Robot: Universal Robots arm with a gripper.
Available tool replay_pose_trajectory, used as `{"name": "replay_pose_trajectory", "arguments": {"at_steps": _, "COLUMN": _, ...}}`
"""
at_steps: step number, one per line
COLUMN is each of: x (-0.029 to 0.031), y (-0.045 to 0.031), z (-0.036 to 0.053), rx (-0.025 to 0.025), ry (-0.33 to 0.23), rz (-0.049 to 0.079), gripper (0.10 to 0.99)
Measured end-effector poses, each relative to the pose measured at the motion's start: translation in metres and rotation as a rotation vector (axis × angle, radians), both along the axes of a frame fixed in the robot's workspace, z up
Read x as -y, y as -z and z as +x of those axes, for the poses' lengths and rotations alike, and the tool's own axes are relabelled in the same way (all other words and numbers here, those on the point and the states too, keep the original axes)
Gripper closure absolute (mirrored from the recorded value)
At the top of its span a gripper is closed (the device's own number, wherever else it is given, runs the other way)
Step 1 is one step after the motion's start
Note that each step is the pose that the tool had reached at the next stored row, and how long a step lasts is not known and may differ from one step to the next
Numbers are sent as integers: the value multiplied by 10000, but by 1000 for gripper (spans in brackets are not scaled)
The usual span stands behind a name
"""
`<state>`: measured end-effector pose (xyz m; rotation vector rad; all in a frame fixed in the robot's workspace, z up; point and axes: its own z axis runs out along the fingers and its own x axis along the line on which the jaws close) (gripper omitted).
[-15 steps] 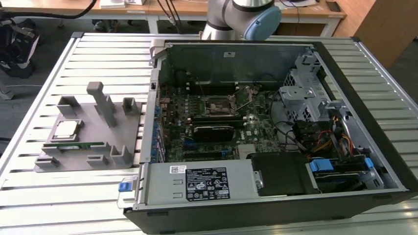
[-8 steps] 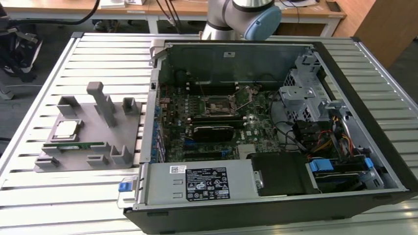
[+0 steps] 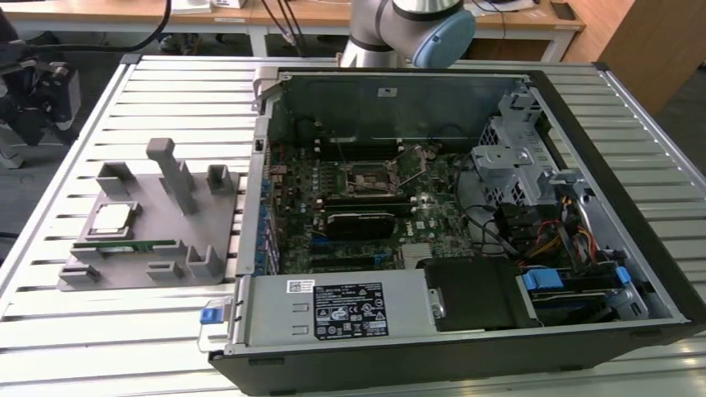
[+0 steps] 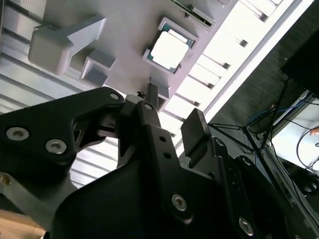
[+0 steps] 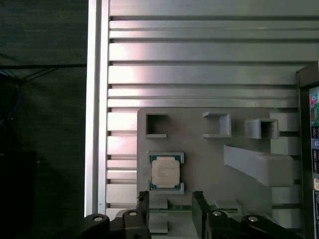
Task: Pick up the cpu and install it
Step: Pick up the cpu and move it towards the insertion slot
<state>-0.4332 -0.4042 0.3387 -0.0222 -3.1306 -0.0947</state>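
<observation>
The cpu (image 3: 112, 217) lies flat in its seat on the grey holder (image 3: 138, 269), at the exterior view's left. Both wrist views look down on it: a silver square chip (image 5: 165, 172) framed by a pale rim (image 4: 170, 49). My gripper (image 5: 171, 205) hovers well above the holder, open, its two black fingers (image 5: 199, 201) apart with nothing between them. In the second wrist view the gripper (image 4: 174, 112) sits just off the chip's edge. The arm's base joint (image 3: 414, 25) stands behind the computer case.
The open computer case (image 3: 617, 207) lies to the exterior view's right, its motherboard socket (image 3: 369, 175) open. A green memory stick (image 3: 124, 245) rests on the holder beside the cpu. Grey posts (image 3: 168, 165) rise from the holder. The slatted metal table (image 3: 132, 331) ends near the holder.
</observation>
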Motion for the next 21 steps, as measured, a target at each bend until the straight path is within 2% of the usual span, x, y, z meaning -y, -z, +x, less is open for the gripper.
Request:
{"name": "replay_pose_trajectory", "arguments": {"at_steps": 1, "x": 2, "y": 30, "z": 0, "rx": -2, "ry": -3, "rz": 0, "gripper": 553}}
{"name": "replay_pose_trajectory", "arguments": {"at_steps": 2, "x": 4, "y": 44, "z": 0, "rx": -5, "ry": -11, "rz": 0, "gripper": 553}}
{"name": "replay_pose_trajectory", "arguments": {"at_steps": 3, "x": 6, "y": 58, "z": 0, "rx": -7, "ry": -23, "rz": 0, "gripper": 494}}
{"name": "replay_pose_trajectory", "arguments": {"at_steps": 4, "x": 8, "y": 75, "z": 0, "rx": -9, "ry": -39, "rz": 0, "gripper": 494}}
{"name": "replay_pose_trajectory", "arguments": {"at_steps": 5, "x": 8, "y": 87, "z": 0, "rx": -9, "ry": -50, "rz": 0, "gripper": 439}}
{"name": "replay_pose_trajectory", "arguments": {"at_steps": 6, "x": 9, "y": 101, "z": 0, "rx": -9, "ry": -62, "rz": 0, "gripper": 439}}
{"name": "replay_pose_trajectory", "arguments": {"at_steps": 7, "x": 11, "y": 113, "z": 0, "rx": -9, "ry": -72, "rz": 0, "gripper": 373}}
{"name": "replay_pose_trajectory", "arguments": {"at_steps": 21, "x": 47, "y": 275, "z": -1, "rx": -20, "ry": -223, "rz": -1, "gripper": 373}}
